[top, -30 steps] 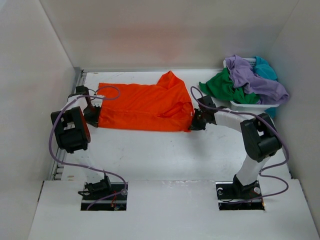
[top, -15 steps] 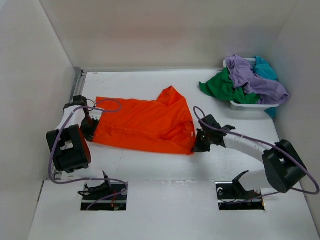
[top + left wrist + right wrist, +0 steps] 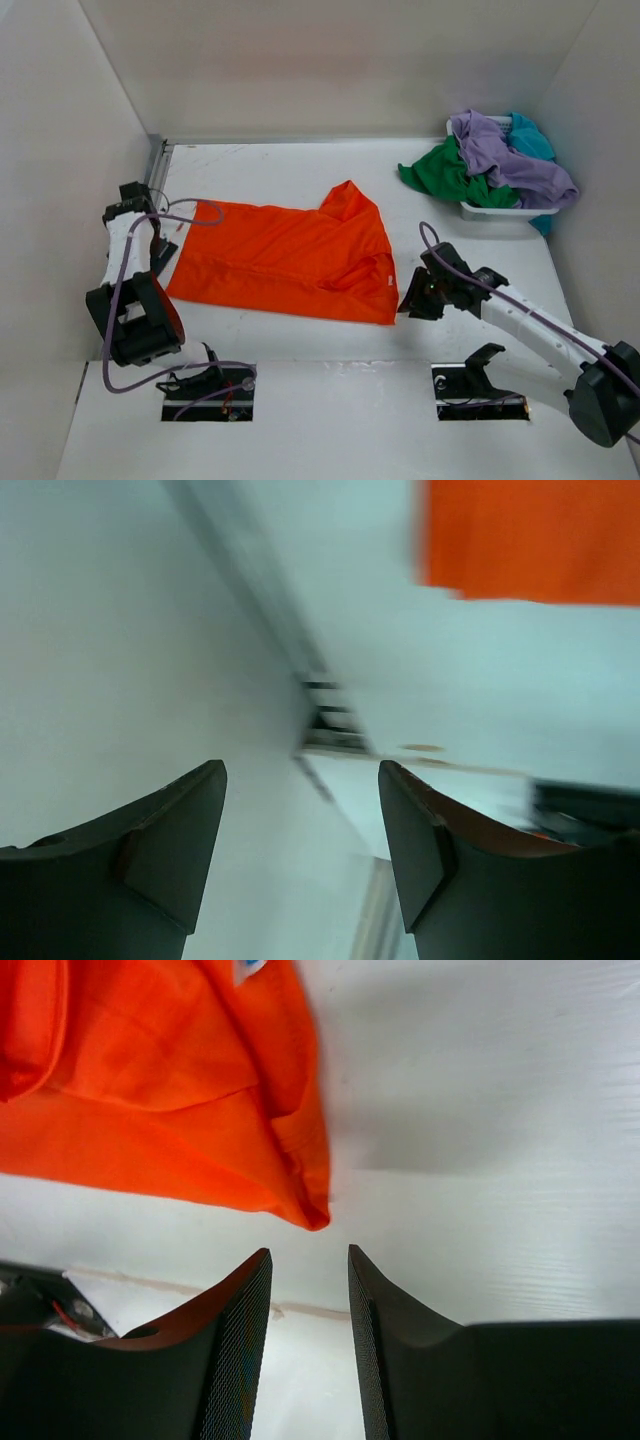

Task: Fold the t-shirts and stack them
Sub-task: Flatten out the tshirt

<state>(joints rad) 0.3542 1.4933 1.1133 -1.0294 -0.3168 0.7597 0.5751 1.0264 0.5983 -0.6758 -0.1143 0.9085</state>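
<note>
Saw right hand (image 3: 308,1253) open, empty, just off near right corner of orange t-shirt (image 3: 280,260). Left hand (image 3: 300,770) open too, nothing held, beside its left edge. Orange t-shirt lay folded in half lengthwise mid-surface (image 3: 280,180). Far right, I noted green t-shirt (image 3: 445,172), lavender t-shirt (image 3: 500,150), teal t-shirt (image 3: 528,135) heaped in white basket (image 3: 495,211).

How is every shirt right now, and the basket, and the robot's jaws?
basket: heaped with shirts.
orange t-shirt: folded in half lengthwise, not held.
green t-shirt: crumpled, hanging over the basket's rim.
purple t-shirt: crumpled on top.
teal t-shirt: crumpled, mostly hidden.
left gripper: jaws open, empty.
right gripper: jaws open, empty.
</note>
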